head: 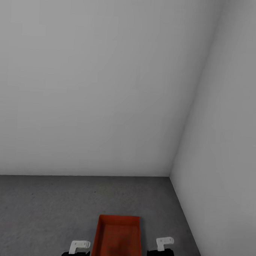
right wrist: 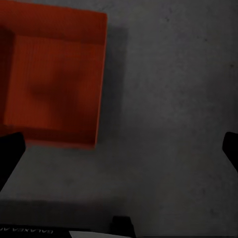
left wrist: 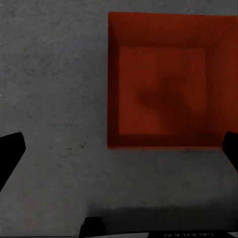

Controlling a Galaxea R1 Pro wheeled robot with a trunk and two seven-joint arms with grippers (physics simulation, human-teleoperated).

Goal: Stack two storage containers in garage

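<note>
A: Where the storage container (head: pixel 118 240) sits: on the grey garage floor (head: pixel 45 206), near the wall corner, between both arms.

B: Left gripper (left wrist: pixel 119 148), right gripper (right wrist: pixel 119 148): fingers spread, nothing held.

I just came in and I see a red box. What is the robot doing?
The robot is in a bare grey room, near a corner. One orange-red storage container sits on the dark concrete floor, open side up and empty. The left gripper and right gripper hang over the floor on either side of it, both open and holding nothing. No second container is stacked on it yet.
</note>
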